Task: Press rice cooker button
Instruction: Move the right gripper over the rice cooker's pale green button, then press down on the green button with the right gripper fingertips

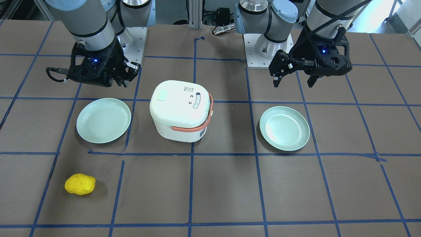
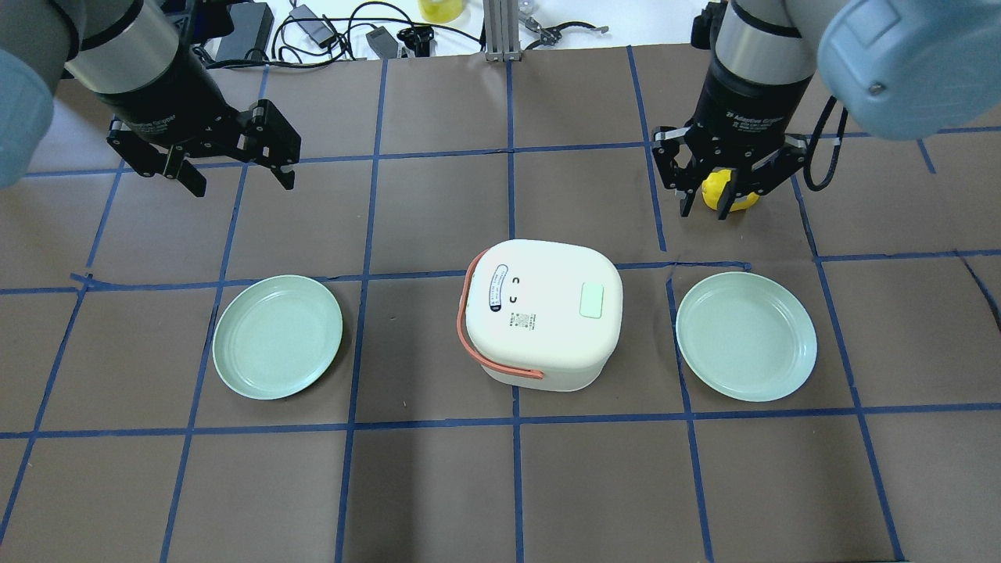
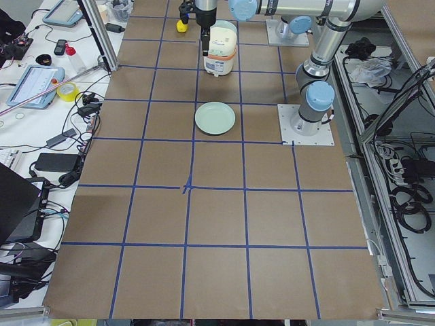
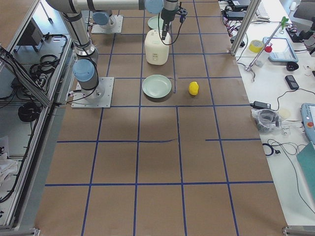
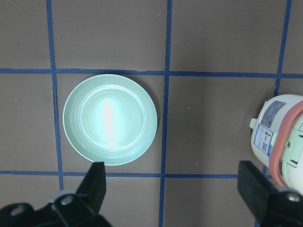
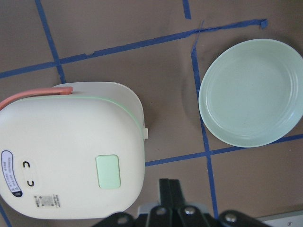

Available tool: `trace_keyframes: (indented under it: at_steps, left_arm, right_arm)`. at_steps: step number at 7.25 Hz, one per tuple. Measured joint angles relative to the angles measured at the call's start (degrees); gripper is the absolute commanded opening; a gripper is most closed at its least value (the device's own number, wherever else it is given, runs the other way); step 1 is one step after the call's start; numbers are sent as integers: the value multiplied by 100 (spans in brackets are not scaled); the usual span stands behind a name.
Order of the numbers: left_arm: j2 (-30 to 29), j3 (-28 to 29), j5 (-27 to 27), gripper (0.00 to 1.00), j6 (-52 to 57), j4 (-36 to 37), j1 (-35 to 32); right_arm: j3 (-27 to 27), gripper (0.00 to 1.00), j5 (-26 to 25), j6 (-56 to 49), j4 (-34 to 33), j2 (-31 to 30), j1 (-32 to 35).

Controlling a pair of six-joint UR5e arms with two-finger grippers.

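Observation:
The white rice cooker [image 1: 180, 112] with a salmon handle stands mid-table, lid closed. A pale green button [image 1: 162, 95] sits on its lid and also shows in the overhead view [image 2: 592, 299] and the right wrist view [image 6: 108, 171]. My right gripper [image 1: 121, 82] is shut and empty. It hangs high, beyond the cooker's button side [image 2: 708, 207], with its fingers together [image 6: 169, 187]. My left gripper [image 1: 292, 84] is wide open and empty, high over the table's other side [image 2: 242, 185].
Two pale green plates flank the cooker, one on my left [image 2: 278, 336] and one on my right [image 2: 747, 336]. A yellow potato-like toy [image 1: 80, 184] lies on the table's far side, on my right. Blue tape lines grid the brown table.

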Motion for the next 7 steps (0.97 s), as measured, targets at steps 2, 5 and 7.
trace_keyframes:
  at_steps: [2,5,7]
  left_arm:
    - [0,0,0,100,2,0,0]
    - [0,0,0,100,0,0,0]
    - [0,0,0,100,2,0,0]
  right_arm:
    - [375,0,177,256,-476,26,177]
    - [957,0,273,493,-1244,62,433]
    - [1066,0,381,519,-1387,112,477]
